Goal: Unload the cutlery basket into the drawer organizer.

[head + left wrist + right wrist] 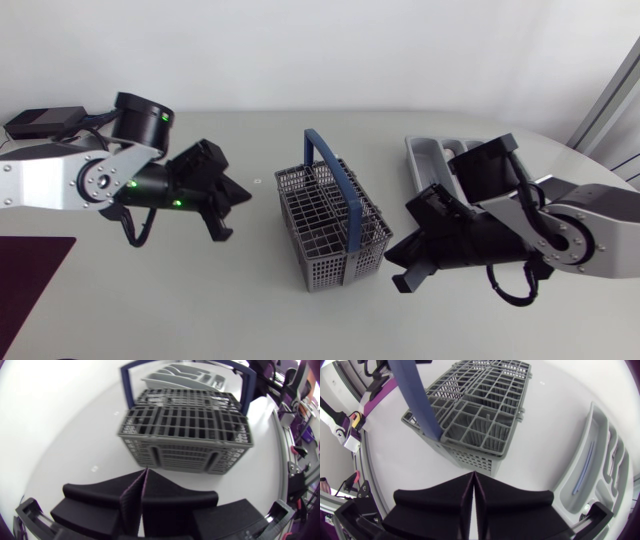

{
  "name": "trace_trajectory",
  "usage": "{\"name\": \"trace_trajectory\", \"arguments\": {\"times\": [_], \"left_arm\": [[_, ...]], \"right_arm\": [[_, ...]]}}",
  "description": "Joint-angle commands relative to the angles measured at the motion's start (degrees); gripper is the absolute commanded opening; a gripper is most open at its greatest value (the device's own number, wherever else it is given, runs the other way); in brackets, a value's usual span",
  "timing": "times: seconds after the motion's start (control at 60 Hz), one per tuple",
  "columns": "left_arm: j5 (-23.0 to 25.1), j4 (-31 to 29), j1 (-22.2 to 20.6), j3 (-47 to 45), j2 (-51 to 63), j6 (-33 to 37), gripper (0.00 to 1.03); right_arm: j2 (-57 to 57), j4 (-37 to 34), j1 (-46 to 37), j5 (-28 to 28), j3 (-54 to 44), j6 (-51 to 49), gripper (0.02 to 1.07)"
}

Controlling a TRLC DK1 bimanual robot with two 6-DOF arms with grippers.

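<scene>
The grey cutlery basket [330, 225] is set near the middle of the tabletop [200, 310], upright, with its blue handle [333, 162] arched over the top. The grey drawer organizer [430, 155] is placed toward the far right edge of the tabletop, near the basket but apart from it, and is partly covered in the head view by the right arm. In the right wrist view 1 thin pale rod [582, 472] is seen lying in a long compartment of the organizer; what it is cannot be told.

The left gripper [146, 470] is held above the tabletop on the basket's left side, pointed at it and apart from it. Its 2 fingers are pressed together with nothing between them. The right gripper [472, 474] is held on the basket's right side, close to its near right corner, with the organizer beside it. Its 2 fingers are likewise closed against each other on nothing.

A dark purple mat [30, 285] is laid at the near left corner of the tabletop.
</scene>
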Motion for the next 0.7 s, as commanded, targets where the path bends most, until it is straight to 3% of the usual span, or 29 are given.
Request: {"name": "trace_trajectory", "arguments": {"times": [0.0, 0.167, 0.45, 0.683], "left_arm": [[1.3, 4.7, 4.2, 2.1, 2.7, -0.4, 0.25], [2.6, 14.6, 7.4, 3.8, 9.2, -5.0, 0.25], [4.4, 19.2, 7.9, 12.0, 22.4, -7.6, 0.25], [5.7, 22.8, 7.2, 19.8, 30.6, -12.9, 0.25]], "right_arm": [[3.8, 2.6, 0.0, -0.8, 0.7, 0.3, 0.07], [7.9, 6.1, -0.4, -0.8, 4.6, 2.2, 0.07], [14.4, 10.1, -7.6, -0.7, 13.4, 3.0, 0.07], [14.5, 9.6, -7.3, -0.9, 11.4, 2.8, 0.07]]}}
